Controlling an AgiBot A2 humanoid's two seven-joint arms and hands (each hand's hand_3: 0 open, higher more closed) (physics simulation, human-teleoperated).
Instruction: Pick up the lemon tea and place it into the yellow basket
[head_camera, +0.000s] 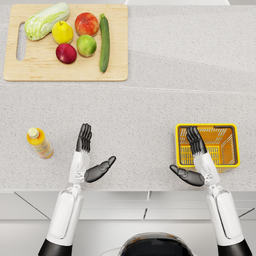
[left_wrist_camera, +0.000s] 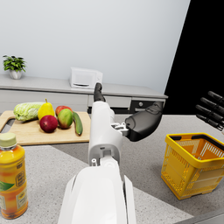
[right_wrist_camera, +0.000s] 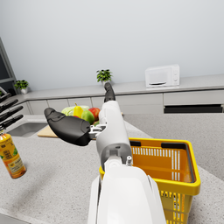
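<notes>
I'm working over a speckled grey stone counter (head_camera: 150, 110), with a pale wooden cutting board (head_camera: 30, 70) at its far left carrying a cabbage, assorted fruit and a long green cucumber (head_camera: 104, 42) — none of it part of my job. Nearer, on my right, sits the yellow wire-sided plastic basket (head_camera: 235, 145), nothing visible inside it. My right hand (head_camera: 192, 160) hangs at its near-left corner, fingers straight and side by side, thumb swung out, holding nothing. My left hand (head_camera: 87, 155) hovers mid-counter in the same pose — fingers extended together, thumb apart, nothing held.

The small bottle of amber lemon tea with the pale cap (head_camera: 40, 143) stands upright just outside my left hand, near the counter's front edge and well apart from the basket.

I judge this to be the very start: nothing grasped yet, the reach not begun. The next move calls for swinging the left hand outward to the bottle, wrapping thumb and fingers around its body, then carrying it across to the basket.
</notes>
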